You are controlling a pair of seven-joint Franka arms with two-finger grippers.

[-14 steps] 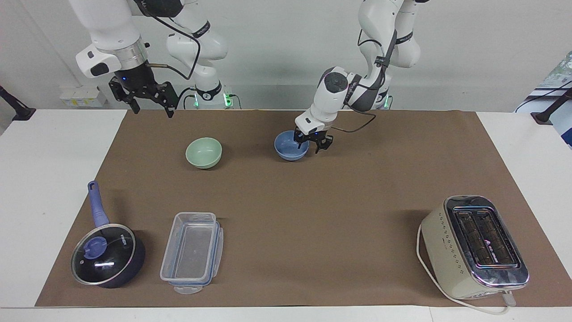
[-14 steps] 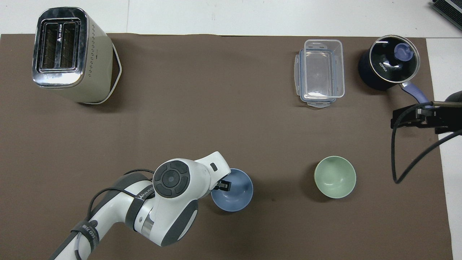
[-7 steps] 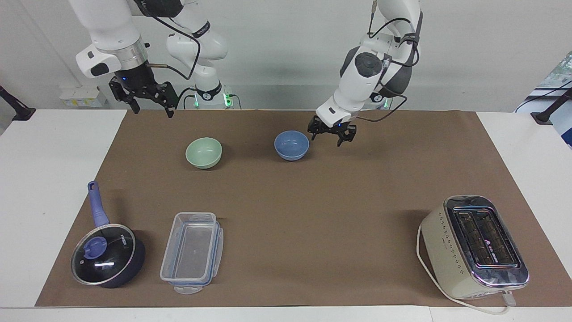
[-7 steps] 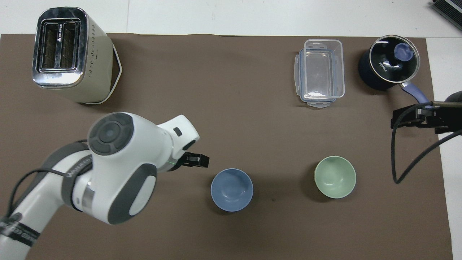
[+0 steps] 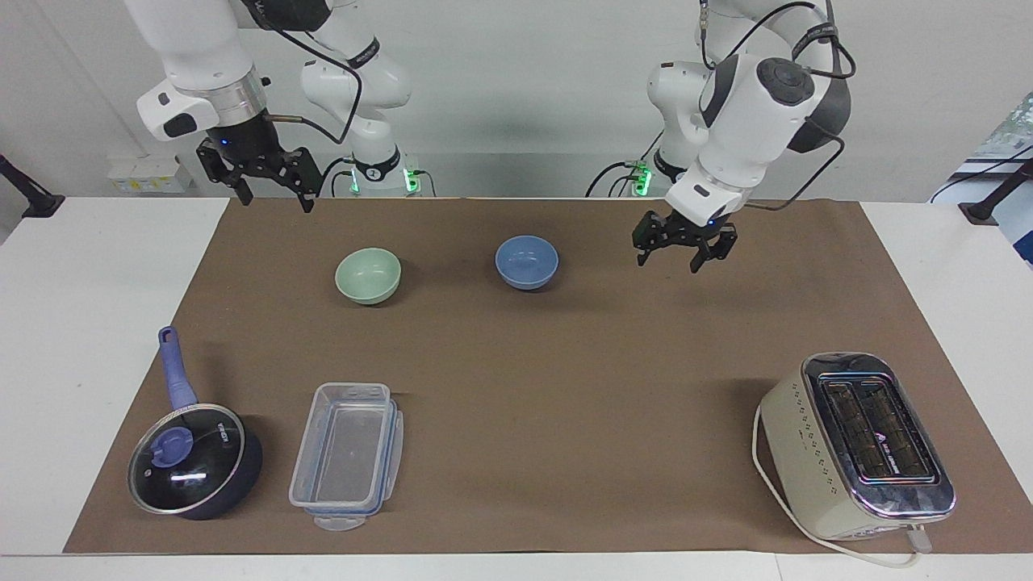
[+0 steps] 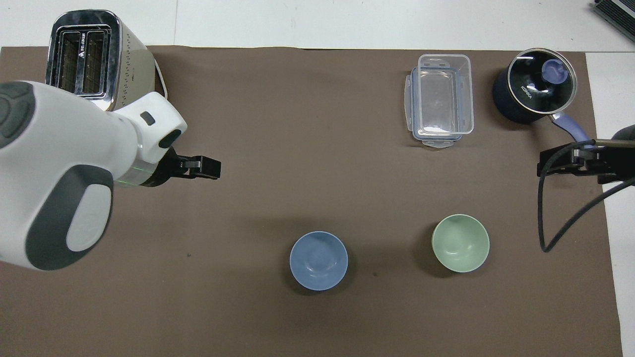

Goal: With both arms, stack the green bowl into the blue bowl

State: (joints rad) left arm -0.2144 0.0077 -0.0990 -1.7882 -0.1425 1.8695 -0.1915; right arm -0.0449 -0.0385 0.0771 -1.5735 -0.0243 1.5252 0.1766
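The green bowl (image 5: 368, 275) stands upright and empty on the brown mat, and shows in the overhead view (image 6: 460, 243) too. The blue bowl (image 5: 527, 262) stands beside it, toward the left arm's end, also empty (image 6: 318, 260). The two bowls are apart. My left gripper (image 5: 668, 260) is open and empty, raised over bare mat well away from the blue bowl on the left arm's side (image 6: 211, 168). My right gripper (image 5: 274, 198) is open and empty, and waits high over the mat's edge at the right arm's end (image 6: 550, 163).
A cream toaster (image 5: 859, 444) stands farthest from the robots at the left arm's end. A clear plastic container (image 5: 347, 452) and a dark blue pot with a glass lid (image 5: 194, 460) stand farther from the robots than the green bowl.
My left gripper has left the blue bowl's rim, risen and swung toward the left arm's end of the table. The blue bowl stays in place. The right arm has not moved.
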